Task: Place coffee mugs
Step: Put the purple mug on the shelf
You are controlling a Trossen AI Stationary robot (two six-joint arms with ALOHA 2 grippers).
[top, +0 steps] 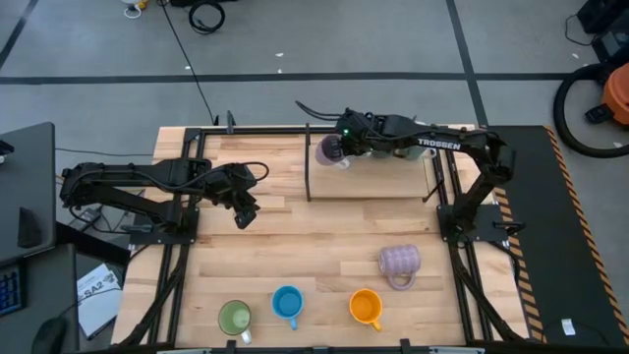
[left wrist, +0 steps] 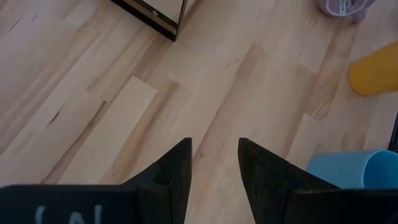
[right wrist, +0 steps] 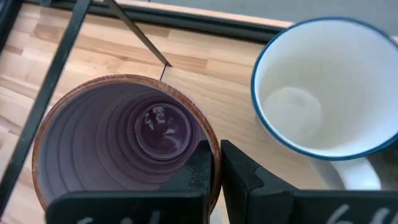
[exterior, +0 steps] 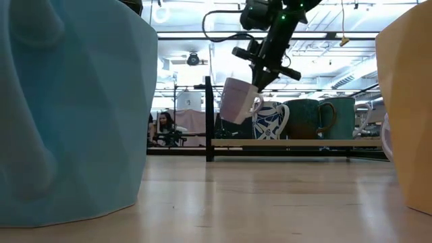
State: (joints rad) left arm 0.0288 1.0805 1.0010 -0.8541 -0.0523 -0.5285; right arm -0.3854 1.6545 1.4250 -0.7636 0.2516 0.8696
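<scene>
My right gripper (top: 344, 147) is shut on a small lilac mug (exterior: 236, 100) and holds it in the air over the left end of a low wooden shelf (exterior: 283, 143) at the table's far side. In the right wrist view I look down into the lilac mug (right wrist: 124, 143), with a white blue-rimmed mug (right wrist: 323, 87) standing next to it. A ribbed lavender mug (top: 400, 261), a green mug (top: 234, 317), a blue mug (top: 287, 302) and an orange mug (top: 365, 306) rest on the table's near half. My left gripper (top: 244, 211) hovers open at the left, touching nothing. My right gripper pinches the lilac mug's wall at its brown-edged rim (right wrist: 214, 144), one finger (right wrist: 198, 171) inside the mug and the other (right wrist: 241, 177) outside. The fingers slant down from above. The mug hangs tilted below them, clear of the shelf and table.
On the shelf stand a white mug with a blue pattern (exterior: 270, 120) and two dark mugs (exterior: 304, 118) to its right. A black upright post (exterior: 208, 118) marks the shelf's left end. Bare wood lies between the shelf and the near row of mugs.
</scene>
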